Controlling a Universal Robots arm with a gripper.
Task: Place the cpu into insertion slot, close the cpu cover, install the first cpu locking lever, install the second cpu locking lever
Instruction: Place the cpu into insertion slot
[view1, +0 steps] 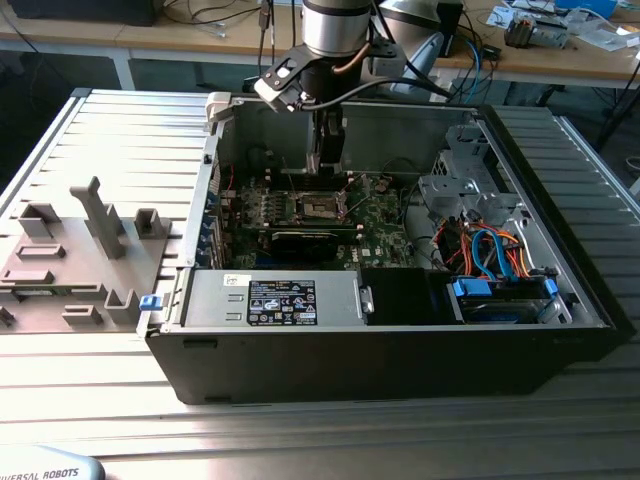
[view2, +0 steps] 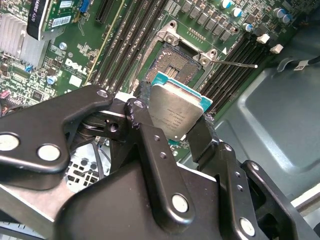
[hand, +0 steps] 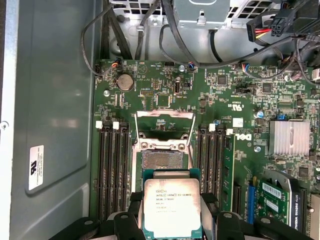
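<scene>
My gripper (view1: 328, 158) hangs inside the open computer case, above the motherboard. It is shut on the cpu (hand: 172, 207), a flat square chip with a dull silver top, which its black fingers (hand: 134, 206) clamp by two opposite edges. In the second wrist view the cpu (view2: 176, 112) is held tilted, above and to one side of the insertion slot (view2: 175, 59). The insertion slot (hand: 159, 160) lies bare and dark on the green board. The cpu cover (hand: 164, 124) is swung open beyond the slot. A thin wire lever (view2: 235, 64) sticks out beside the slot.
Rows of memory slots (hand: 112, 170) flank the socket on both sides. A finned heatsink (hand: 289, 137) and a black card (view1: 305, 240) sit close by. The power supply (view1: 280, 300), drive bay with blue cables (view1: 490, 255) and case walls (hand: 50, 100) hem the board in. A grey fixture tray (view1: 80, 250) lies outside.
</scene>
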